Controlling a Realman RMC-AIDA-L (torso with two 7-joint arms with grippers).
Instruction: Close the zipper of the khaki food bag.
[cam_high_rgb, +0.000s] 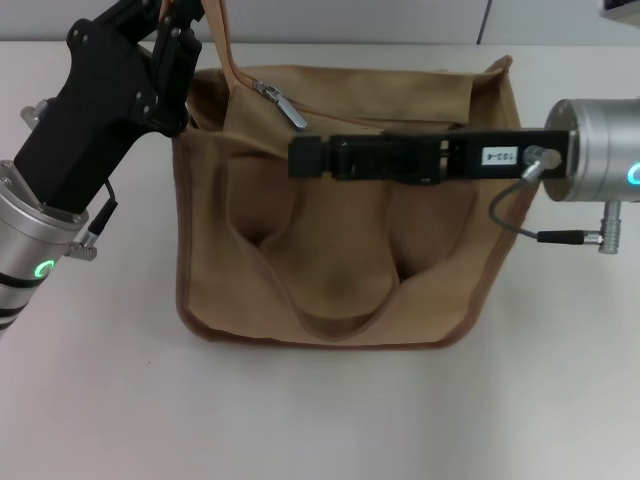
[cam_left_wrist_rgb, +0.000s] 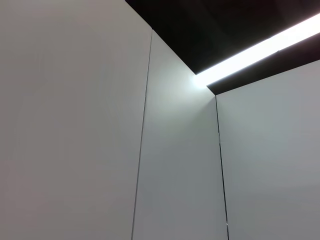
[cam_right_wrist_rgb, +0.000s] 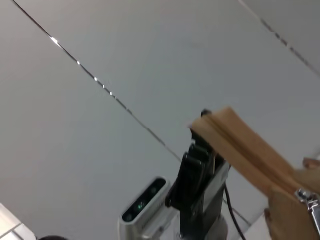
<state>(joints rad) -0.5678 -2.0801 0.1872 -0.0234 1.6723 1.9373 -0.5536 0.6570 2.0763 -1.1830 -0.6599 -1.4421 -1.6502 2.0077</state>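
Roughly centred on the white table (cam_high_rgb: 320, 420), the khaki food bag (cam_high_rgb: 340, 270) sat upright with its front face toward the head camera and one looped handle (cam_high_rgb: 330, 300) drooping down that face. Brown piping ran along the bottom and side edges.

The left gripper (cam_high_rgb: 180, 30) was at the bag's far left top corner, raised above it, clamped on a tan strap (cam_high_rgb: 228, 50) that ran up out of the head view. The right wrist view showed the same thing from the other side: black fingers (cam_right_wrist_rgb: 197, 165) pinched on the strap (cam_right_wrist_rgb: 245, 145) and pulling it up taut.

The zipper (cam_high_rgb: 262, 88) ran along the bag's top. Its silver pull tab (cam_high_rgb: 285, 106) sat near the left end, just right of the left gripper, lying on the fabric. The top to the right of it looked slack and folded; closed or not along that stretch, can't tell.

The right gripper (cam_high_rgb: 298, 158) reached in horizontally from the right, across the bag's upper front, tip just below and beside the pull tab. It wasn't on the tab. Can't tell whether its fingers were apart or together from this angle.

The left wrist view showed only wall panels (cam_left_wrist_rgb: 75, 125) and a ceiling light strip (cam_left_wrist_rgb: 260, 50).
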